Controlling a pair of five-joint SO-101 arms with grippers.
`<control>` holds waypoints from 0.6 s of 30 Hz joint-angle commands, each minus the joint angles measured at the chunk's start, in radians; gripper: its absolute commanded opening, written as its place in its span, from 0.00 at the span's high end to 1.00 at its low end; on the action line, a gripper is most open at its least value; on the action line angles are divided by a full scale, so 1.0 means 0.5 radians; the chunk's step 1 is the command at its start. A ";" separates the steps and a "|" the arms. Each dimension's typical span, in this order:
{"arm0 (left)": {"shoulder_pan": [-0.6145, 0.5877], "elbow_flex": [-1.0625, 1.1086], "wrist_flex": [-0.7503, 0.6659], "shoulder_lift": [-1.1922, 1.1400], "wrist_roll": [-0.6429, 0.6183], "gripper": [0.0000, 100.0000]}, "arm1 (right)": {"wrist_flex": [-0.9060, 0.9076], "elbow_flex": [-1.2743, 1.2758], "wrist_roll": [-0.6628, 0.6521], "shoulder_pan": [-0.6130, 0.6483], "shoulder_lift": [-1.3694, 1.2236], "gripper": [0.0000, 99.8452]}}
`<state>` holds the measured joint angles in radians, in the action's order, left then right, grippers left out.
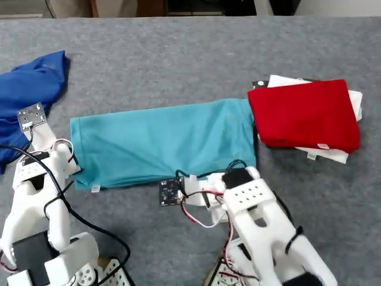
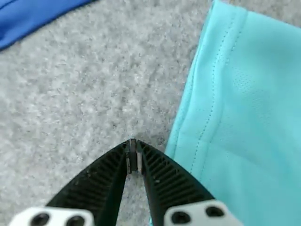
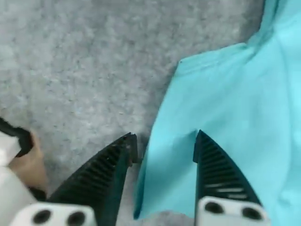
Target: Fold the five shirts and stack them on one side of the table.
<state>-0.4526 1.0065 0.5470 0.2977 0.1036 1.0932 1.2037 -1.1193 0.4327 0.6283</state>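
The right gripper [image 3: 165,136] straddles the 6 o'clock edge of the teal shirt [image 1: 161,143], fingers spread. The left gripper [image 2: 132,146], fingers pressed together, hangs just beside its 9 o'clock hem. A folded red shirt [image 1: 303,113] tops a white shirt [image 1: 336,155] at 3 o'clock; a crumpled blue shirt [image 1: 30,89] lies at 9 o'clock.

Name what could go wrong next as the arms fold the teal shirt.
The left tool is shut over bare table beside the teal shirt, so it may lift nothing. The right tool, open over the shirt's edge, might pinch one layer only. Dragging could disturb the red shirt alongside.
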 commanded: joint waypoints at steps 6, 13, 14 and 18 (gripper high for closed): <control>-0.015 -0.095 -0.037 -0.005 -0.012 0.98 | -0.221 -0.124 0.025 0.014 -0.434 0.79; -0.015 -0.089 -0.037 -0.005 -0.012 0.98 | -0.295 -0.167 0.012 -0.057 -0.480 0.79; -0.015 -0.089 -0.037 -0.005 -0.012 0.98 | -0.298 -0.167 0.009 -0.057 -0.480 0.79; -0.015 -0.086 -0.037 -0.005 -0.012 0.98 | -0.322 -0.167 -0.052 -0.060 -0.483 0.79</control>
<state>-0.4526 1.0050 0.5470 0.2915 0.1036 0.9797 1.1362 -1.1285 0.4235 0.4058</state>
